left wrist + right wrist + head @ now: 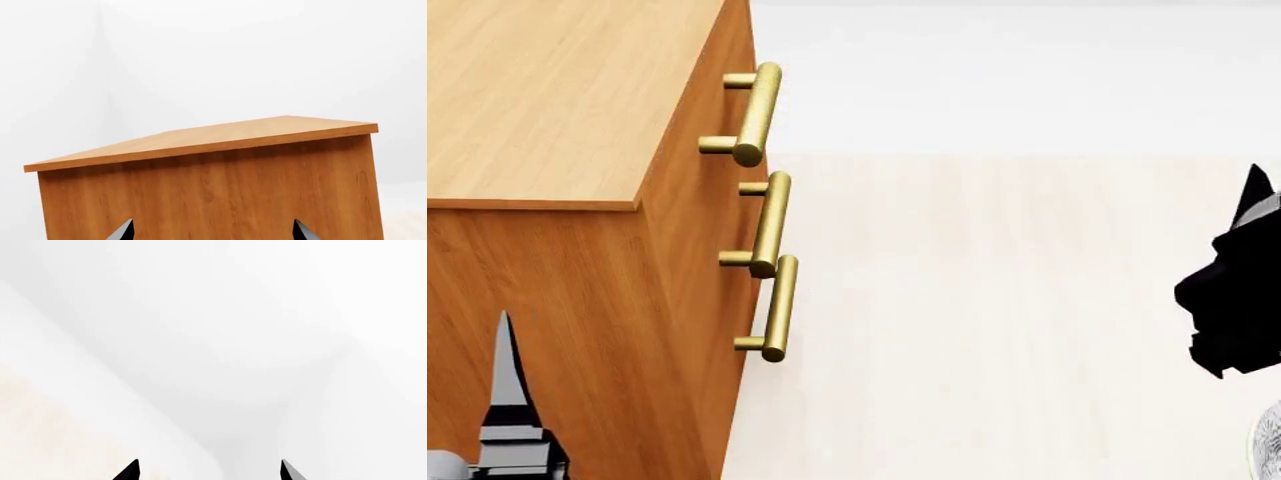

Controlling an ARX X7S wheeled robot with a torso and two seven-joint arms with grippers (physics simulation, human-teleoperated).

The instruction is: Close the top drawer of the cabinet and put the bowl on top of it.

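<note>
cabinet (547, 110) fills head view's left, flat top bare; top drawer (701, 110) looks flush with the front, brass handle (754, 112) uppermost of three; left gripper (212, 232) jaws apart facing cabinet side; right gripper (208, 471) jaws apart, nothing between; sliver of bowl (1268, 440) at lower right edge.

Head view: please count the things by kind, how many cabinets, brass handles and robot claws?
Cabinet: 1
Brass handles: 3
Claws, left claw and right claw: 2
Total: 6
</note>
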